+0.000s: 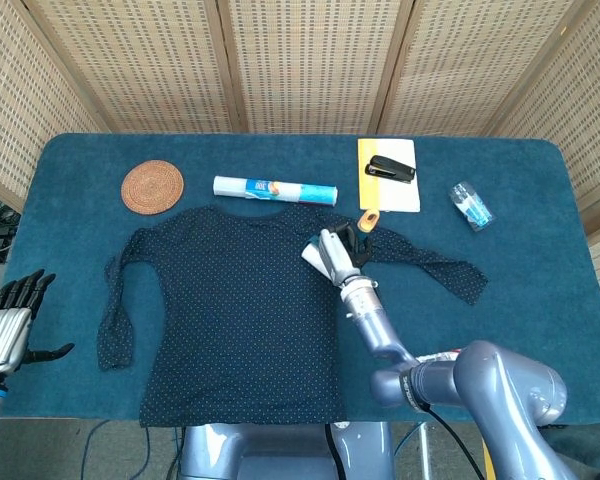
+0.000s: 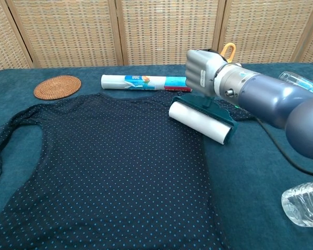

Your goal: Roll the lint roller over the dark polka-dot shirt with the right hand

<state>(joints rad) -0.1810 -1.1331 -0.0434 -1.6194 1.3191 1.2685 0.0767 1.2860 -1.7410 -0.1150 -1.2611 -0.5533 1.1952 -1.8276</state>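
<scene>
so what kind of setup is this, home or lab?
Likely a staged lab tabletop, not a home: a table covered in blue cloth, woven screens closing off the back, and unrelated props laid out, such as a stapler and coaster.

table, blue cloth | shirt | coaster | roll | notepad | bottles

shirt spread mid-table | lint roller on its right shoulder | coaster, wrapped roll, notepad behind | stapler on notepad | bottle far right
</scene>
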